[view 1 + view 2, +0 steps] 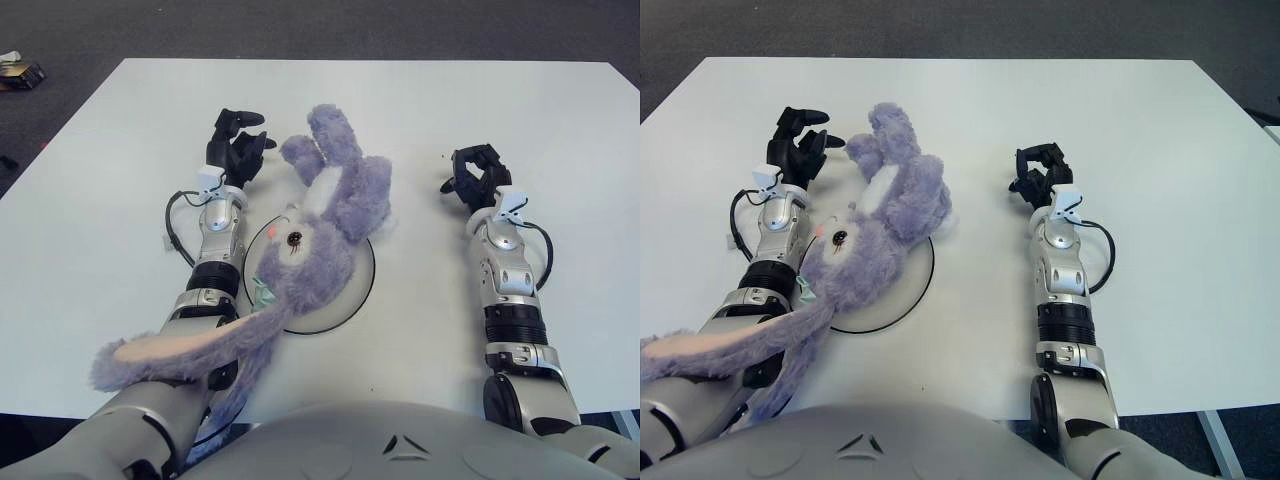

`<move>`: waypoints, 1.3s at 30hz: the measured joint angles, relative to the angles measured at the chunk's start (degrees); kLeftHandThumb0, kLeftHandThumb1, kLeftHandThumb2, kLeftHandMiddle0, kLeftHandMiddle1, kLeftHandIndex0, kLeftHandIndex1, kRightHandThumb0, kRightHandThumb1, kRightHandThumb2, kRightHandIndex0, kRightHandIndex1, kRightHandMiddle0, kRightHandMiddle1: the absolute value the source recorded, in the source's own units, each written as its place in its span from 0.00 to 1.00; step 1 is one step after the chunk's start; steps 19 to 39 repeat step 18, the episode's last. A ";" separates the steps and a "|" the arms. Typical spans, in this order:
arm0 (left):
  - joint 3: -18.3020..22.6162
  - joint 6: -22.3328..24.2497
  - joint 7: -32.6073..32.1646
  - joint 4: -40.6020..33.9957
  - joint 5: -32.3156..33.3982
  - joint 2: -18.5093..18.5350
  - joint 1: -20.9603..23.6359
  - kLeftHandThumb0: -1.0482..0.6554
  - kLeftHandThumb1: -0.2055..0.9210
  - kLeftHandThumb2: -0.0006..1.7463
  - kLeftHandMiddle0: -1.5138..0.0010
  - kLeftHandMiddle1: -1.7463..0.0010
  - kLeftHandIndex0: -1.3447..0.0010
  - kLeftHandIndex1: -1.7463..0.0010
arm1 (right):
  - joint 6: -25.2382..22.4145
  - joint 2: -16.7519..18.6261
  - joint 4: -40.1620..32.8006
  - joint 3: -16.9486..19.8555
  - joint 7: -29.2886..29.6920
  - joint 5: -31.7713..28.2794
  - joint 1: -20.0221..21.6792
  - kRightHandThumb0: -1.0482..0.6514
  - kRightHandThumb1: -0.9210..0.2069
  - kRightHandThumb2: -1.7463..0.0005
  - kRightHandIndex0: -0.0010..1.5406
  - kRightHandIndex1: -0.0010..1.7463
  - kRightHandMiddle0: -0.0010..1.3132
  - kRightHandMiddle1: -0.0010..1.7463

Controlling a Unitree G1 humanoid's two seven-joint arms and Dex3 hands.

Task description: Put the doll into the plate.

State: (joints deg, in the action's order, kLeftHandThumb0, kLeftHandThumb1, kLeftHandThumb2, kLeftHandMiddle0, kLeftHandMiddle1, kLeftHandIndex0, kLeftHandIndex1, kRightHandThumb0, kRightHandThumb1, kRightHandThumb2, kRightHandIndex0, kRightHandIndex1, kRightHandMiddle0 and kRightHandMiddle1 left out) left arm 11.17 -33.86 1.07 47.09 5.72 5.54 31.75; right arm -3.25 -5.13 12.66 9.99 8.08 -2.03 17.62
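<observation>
Left eye view: a fluffy lavender plush rabbit doll (325, 225) sprawls across a round white plate with a thin black rim (366, 283) on the white tabletop (500, 110). Its head and chest lie over the plate, its legs reach past the far rim onto the tabletop, and one long pink-lined ear (175, 348) trails back over the robot's left forearm. The left hand (236, 147) shows just beside the doll's upper leg, its black fingers (240, 117) loosely spread and holding nothing. The right hand (477, 172) shows well apart on the other side, fingers curled inward and empty.

The placing looks largely done, with the doll already released. To finish it well, the left arm should draw back slowly and low, since the draped ear could snag and drag the soft body off the plate. A gentle nudge of the legs toward the plate's centre would seat the toy more fully. The plush will give and flop rather than slide, so any push needs to act on its bulk.
</observation>
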 measured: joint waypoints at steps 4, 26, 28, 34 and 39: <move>-0.09 0.68 -0.36 -0.76 -0.38 0.00 -0.45 0.61 1.00 0.11 0.59 0.24 0.68 0.25 | 0.04 -0.02 0.04 0.02 -0.01 0.00 0.03 0.41 0.06 0.67 0.45 1.00 0.22 0.98; -0.78 1.88 -1.58 -6.81 -1.55 -0.36 -4.12 0.61 1.00 0.11 0.58 0.27 0.69 0.23 | 0.03 -0.01 -0.03 0.11 -0.01 -0.02 -0.12 0.40 0.08 0.65 0.46 1.00 0.22 0.99; -0.78 1.88 -1.58 -6.81 -1.55 -0.36 -4.12 0.61 1.00 0.11 0.58 0.27 0.69 0.23 | 0.03 -0.01 -0.03 0.11 -0.01 -0.02 -0.12 0.40 0.08 0.65 0.46 1.00 0.22 0.99; -0.78 1.88 -1.58 -6.81 -1.55 -0.36 -4.12 0.61 1.00 0.11 0.58 0.27 0.69 0.23 | 0.03 -0.01 -0.03 0.11 -0.01 -0.02 -0.12 0.40 0.08 0.65 0.46 1.00 0.22 0.99; -0.78 1.88 -1.58 -6.81 -1.55 -0.36 -4.12 0.61 1.00 0.11 0.58 0.27 0.69 0.23 | 0.03 -0.01 -0.03 0.11 -0.01 -0.02 -0.12 0.40 0.08 0.65 0.46 1.00 0.22 0.99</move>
